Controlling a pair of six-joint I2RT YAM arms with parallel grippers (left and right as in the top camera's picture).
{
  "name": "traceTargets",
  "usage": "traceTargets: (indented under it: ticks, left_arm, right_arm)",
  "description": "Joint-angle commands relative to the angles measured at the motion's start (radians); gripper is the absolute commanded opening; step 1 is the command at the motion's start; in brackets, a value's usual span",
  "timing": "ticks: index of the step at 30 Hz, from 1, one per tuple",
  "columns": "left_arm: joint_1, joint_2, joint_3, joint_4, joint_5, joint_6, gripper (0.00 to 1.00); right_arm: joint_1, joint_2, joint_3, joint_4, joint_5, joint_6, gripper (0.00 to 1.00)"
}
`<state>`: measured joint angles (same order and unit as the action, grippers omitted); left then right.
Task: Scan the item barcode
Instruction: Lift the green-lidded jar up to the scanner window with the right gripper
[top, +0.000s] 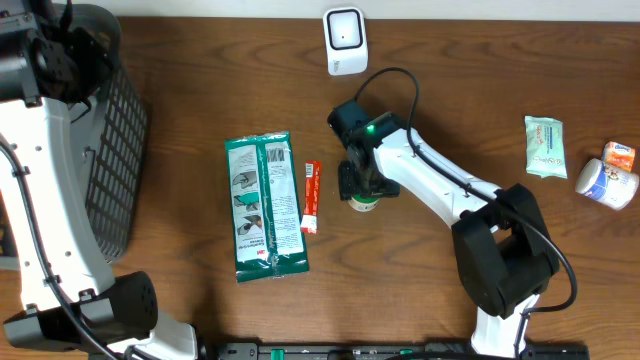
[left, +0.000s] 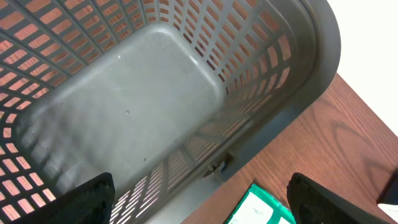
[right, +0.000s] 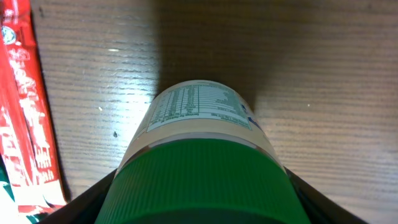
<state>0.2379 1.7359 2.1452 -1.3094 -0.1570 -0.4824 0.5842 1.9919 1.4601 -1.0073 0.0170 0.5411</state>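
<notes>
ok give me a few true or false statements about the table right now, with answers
1. The basket has nothing in it. True.
2. The bottle has a red cap. False: the cap is green.
3. The red sachet lies beside the green packet. True.
4. The left gripper holds the green packet. False: it hangs open over the basket, holding nothing.
5. The right gripper has a finger on either side of the bottle. True.
</notes>
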Motion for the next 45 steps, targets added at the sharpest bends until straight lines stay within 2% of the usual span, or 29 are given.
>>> traceTargets:
  ticks: [1, 3, 5, 7, 10, 14, 17, 19, 24, 30, 38, 45]
  left_arm:
    - [0.003, -0.008, 0.005, -0.003, -0.013, 0.002, 0.88]
    - [0.003, -0.008, 0.005, -0.003, -0.013, 0.002, 0.88]
    - [0.003, -0.008, 0.005, -0.003, -0.013, 0.002, 0.88]
    - [0.003, -0.008, 0.005, -0.003, -0.013, 0.002, 0.88]
    - [0.003, -0.008, 0.005, -0.003, -0.013, 0.002, 0.88]
    - [0.003, -0.008, 0.005, -0.003, -0.013, 0.002, 0.88]
    - [0.003, -0.008, 0.005, -0.003, -0.013, 0.002, 0.88]
    - [0.003, -0.008, 0.005, -0.003, -0.013, 0.002, 0.88]
    - [0.003, -0.008, 0.005, -0.003, -0.013, 0.002, 0.88]
    - [0.003, -0.008, 0.005, -0.003, -0.013, 0.002, 0.88]
    - [0.003, -0.008, 0.005, -0.003, -0.012, 0.002, 0.88]
    - [0.003, -0.008, 0.005, -0.003, -0.013, 0.002, 0.88]
  right_arm:
    - [0.001, -0.002, 0.014, 0.003, 0.002, 0.013, 0.54]
    - [-0.008, -0.006, 0.038, -0.003, 0.001, -0.035, 0.36]
    - [-0.017, -0.014, 0.082, -0.028, 0.001, -0.092, 0.22]
    - [-0.027, -0.027, 0.150, -0.065, 0.001, -0.136, 0.22]
    - [-0.031, -0.043, 0.250, -0.112, 0.003, -0.198, 0.28]
    - [-0.029, -0.058, 0.426, -0.153, 0.057, -0.238, 0.31]
    - [-0.026, -0.058, 0.531, -0.139, 0.152, -0.256, 0.19]
    - [-0.026, -0.058, 0.572, -0.085, 0.216, -0.274, 0.01]
    - [-0.030, -0.057, 0.588, 0.131, 0.274, -0.332, 0.01]
    - [-0.047, -0.038, 0.585, 0.301, 0.274, -0.379, 0.01]
    - [-0.083, 0.115, 0.585, 0.566, 0.301, -0.439, 0.01]
    - [-0.116, 0.292, 0.585, 0.873, 0.319, -0.570, 0.01]
